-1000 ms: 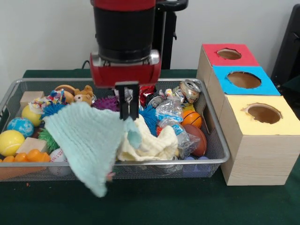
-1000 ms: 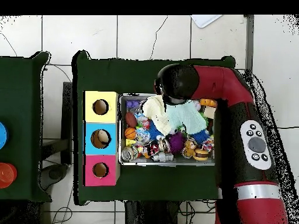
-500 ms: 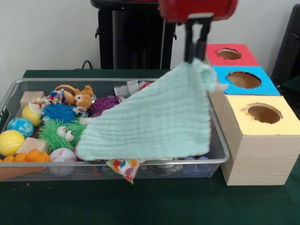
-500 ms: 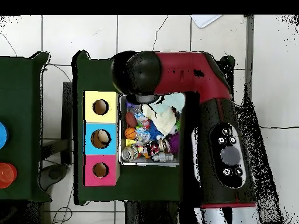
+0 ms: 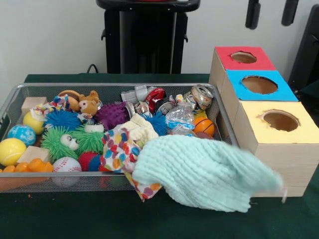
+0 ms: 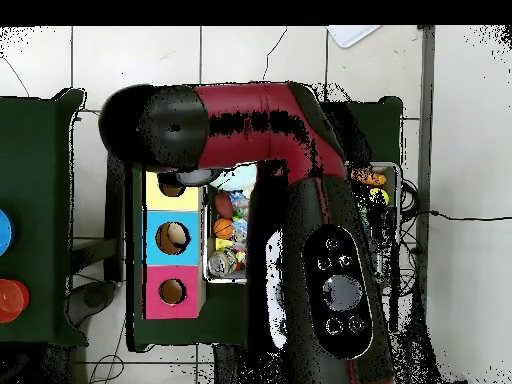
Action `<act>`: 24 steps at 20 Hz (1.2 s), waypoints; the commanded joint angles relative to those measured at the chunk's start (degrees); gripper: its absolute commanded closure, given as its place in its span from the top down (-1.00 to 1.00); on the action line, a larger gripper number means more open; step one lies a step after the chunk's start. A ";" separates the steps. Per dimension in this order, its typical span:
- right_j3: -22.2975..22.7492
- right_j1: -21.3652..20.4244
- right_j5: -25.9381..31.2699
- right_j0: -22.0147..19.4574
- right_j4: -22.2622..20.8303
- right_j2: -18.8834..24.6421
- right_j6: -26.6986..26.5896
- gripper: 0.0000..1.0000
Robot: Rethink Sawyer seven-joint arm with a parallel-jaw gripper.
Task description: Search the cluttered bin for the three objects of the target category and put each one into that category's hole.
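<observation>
Two dark fingertips (image 5: 252, 14) of the tool (image 5: 270, 13) are showing spread apart, holding nothing; below it, the mint cloth (image 5: 207, 172) is draping over the bin's (image 5: 230, 149) rim beside the yellow box (image 5: 279, 149).

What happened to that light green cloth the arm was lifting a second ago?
The gripper carried it from the bin toward the boxes and let go; the mint cloth now drapes over the wire bin edge, against the yellow box. A patterned cloth got uncovered. Balls, cans and boxes stayed put.
</observation>
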 commanded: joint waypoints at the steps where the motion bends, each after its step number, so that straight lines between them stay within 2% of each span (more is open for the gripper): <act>1: 9.43 -1.06 5.71 -1.67 1.39 -5.13 10.81 1.00; 5: 11.97 -0.41 0.69 -2.60 1.95 -5.52 9.23 1.00; 7: 11.68 0.47 -0.57 -2.94 1.47 -5.48 8.28 1.00; 11: 8.46 2.82 -5.32 -5.22 -2.25 -4.60 1.73 1.00; 14: 5.79 4.33 -4.89 -7.12 -3.47 -3.42 -2.67 1.00; 16: 5.71 4.84 -6.58 -8.63 -3.87 -2.24 -5.13 1.00; 24: 4.72 7.89 -11.50 -12.06 -6.66 0.83 -9.94 1.00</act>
